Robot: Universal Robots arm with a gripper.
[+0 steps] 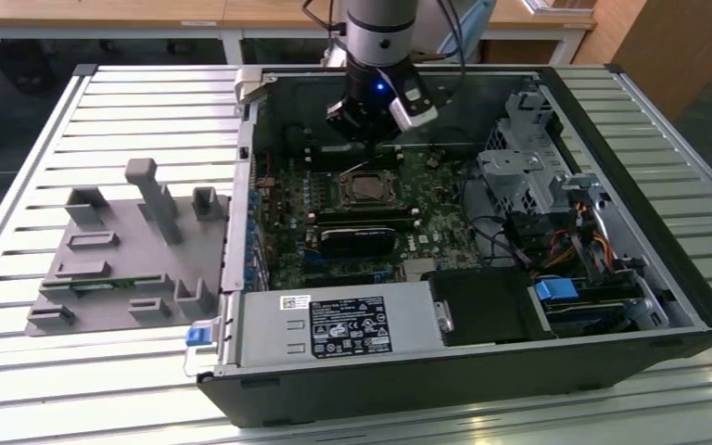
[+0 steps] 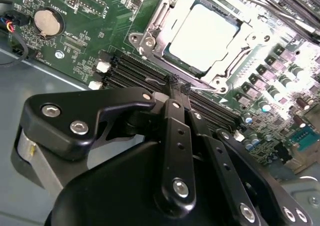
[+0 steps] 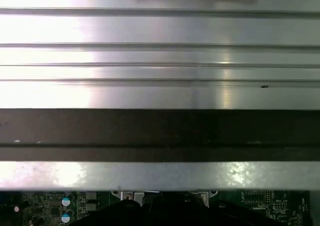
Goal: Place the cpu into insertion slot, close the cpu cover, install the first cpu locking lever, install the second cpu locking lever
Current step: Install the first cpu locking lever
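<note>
The open computer case lies on a slatted table. The cpu (image 2: pixel 202 36) sits flat in the insertion slot (image 1: pixel 366 190) on the green board. The cpu cover (image 2: pixel 154 30) lies down over it as a silver frame around its edges. A thin silver locking lever (image 2: pixel 206 88) runs along the socket's edge nearest the fingers. My gripper (image 2: pixel 177 83) hangs over the board at the socket's far side in the exterior view (image 1: pixel 373 134). Its black fingertips are together, right at the end of that lever. They do not pinch the wire.
Long black memory slots (image 2: pixel 132 71) lie between the fingers and the socket, and a coin battery (image 2: pixel 46 22) sits beyond. A grey fixture (image 1: pixel 121 250) stands at the exterior view's left, a power supply (image 1: pixel 331 324) at the front, and a drive cage (image 1: pixel 529 176) at the right.
</note>
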